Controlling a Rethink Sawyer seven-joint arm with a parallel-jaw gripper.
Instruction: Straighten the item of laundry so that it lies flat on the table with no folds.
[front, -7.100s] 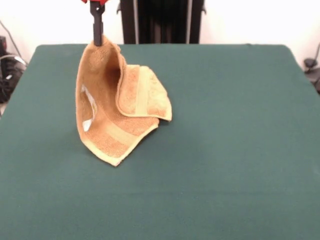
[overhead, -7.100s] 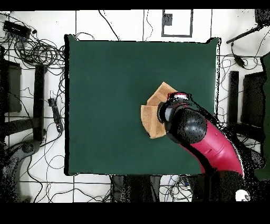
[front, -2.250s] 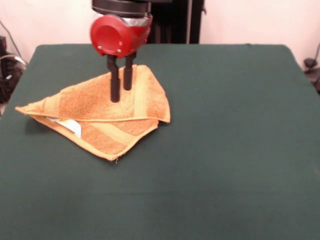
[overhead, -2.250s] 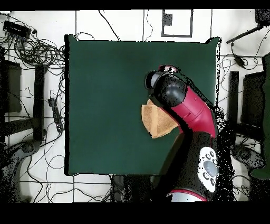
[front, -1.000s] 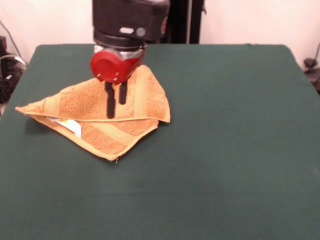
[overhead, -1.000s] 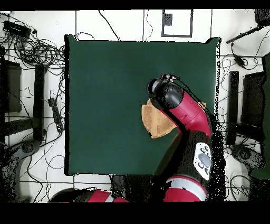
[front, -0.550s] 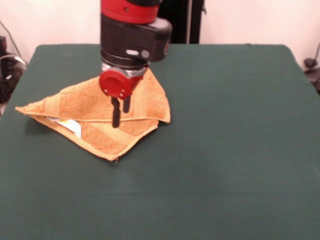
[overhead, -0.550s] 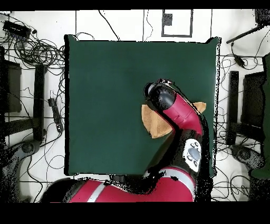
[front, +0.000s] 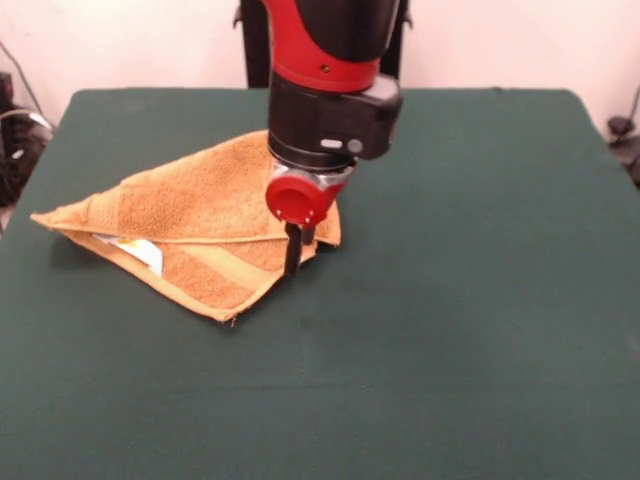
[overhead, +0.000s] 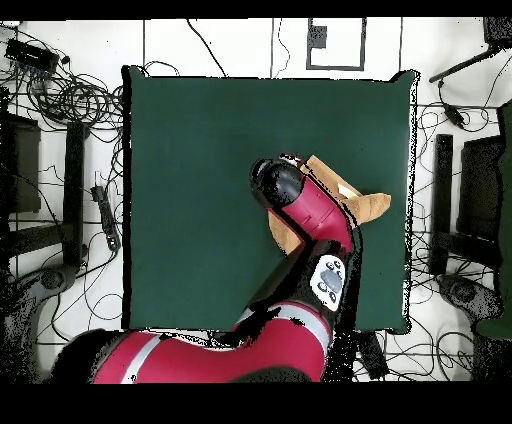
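Observation:
The item of laundry (front: 190, 200) is a golden-orange towel folded over itself into a rough triangle on the left half of the green table (front: 480, 250). A white tag (front: 140, 252) peeks out between its layers near the left tip. My gripper (front: 297, 258) hangs low over the towel's right front corner, just at the folded edge, open, with nothing between its fingers. In the overhead view the arm's red head (overhead: 280, 185) hides the gripper and most of the towel (overhead: 365, 205); only tan patches show on either side of the arm.
Cables and stands lie on the floor around the table (overhead: 190, 150). The towel's left tip (front: 40, 215) lies close to the table's left edge.
The arm has travelled right and toward the camera, from above the towel's middle to its right front corner, and come lower. The towel, held up by my closed gripper before, has been let go and lies folded on the table.

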